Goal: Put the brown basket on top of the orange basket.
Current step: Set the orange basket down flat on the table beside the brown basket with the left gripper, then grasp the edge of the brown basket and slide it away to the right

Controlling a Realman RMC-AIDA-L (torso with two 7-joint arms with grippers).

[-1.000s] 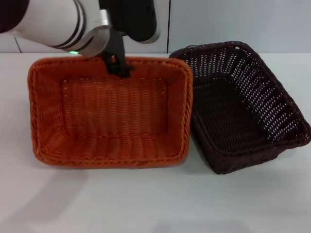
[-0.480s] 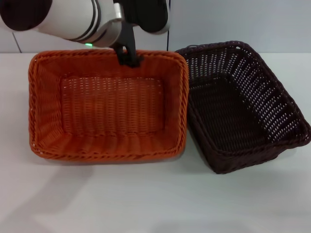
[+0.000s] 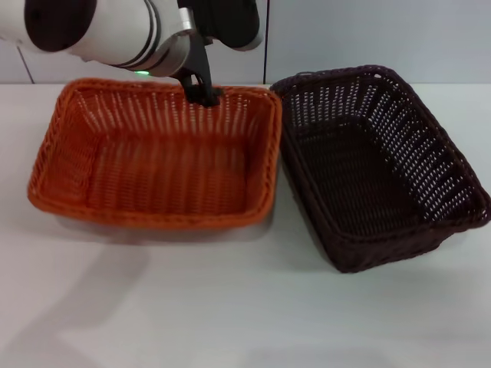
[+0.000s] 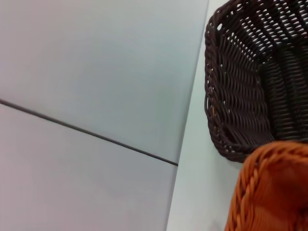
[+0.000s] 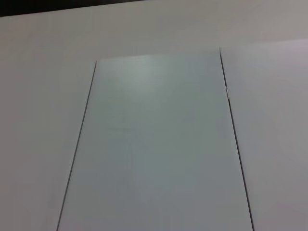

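Wicker in a dark brown, nearly black weave forms the brown basket (image 3: 381,165), which sits flat on the white table (image 3: 245,314) at the right of the head view, its long axis angled away from the robot. Its braided rim and open-weave sloping sides are fully exposed and nothing lies inside it. In the left wrist view one corner of the same basket (image 4: 250,77) shows beside the table surface and the pale wall panels behind.

Just beside it, on the robot's left, the orange basket (image 3: 153,157) is tilted: its far long edge is raised off the table, so the opening faces up and toward the robot. Its right rim lies very close to the brown basket's left rim; whether the two touch cannot be told.

The left gripper (image 3: 201,90) comes in from the upper left on a white arm with a green light at the wrist, and its dark fingers are clamped on the far rim of the orange basket near the middle. A piece of that orange rim (image 4: 269,192) fills a corner of the left wrist view.

The right wrist view shows only pale wall panels (image 5: 154,144).
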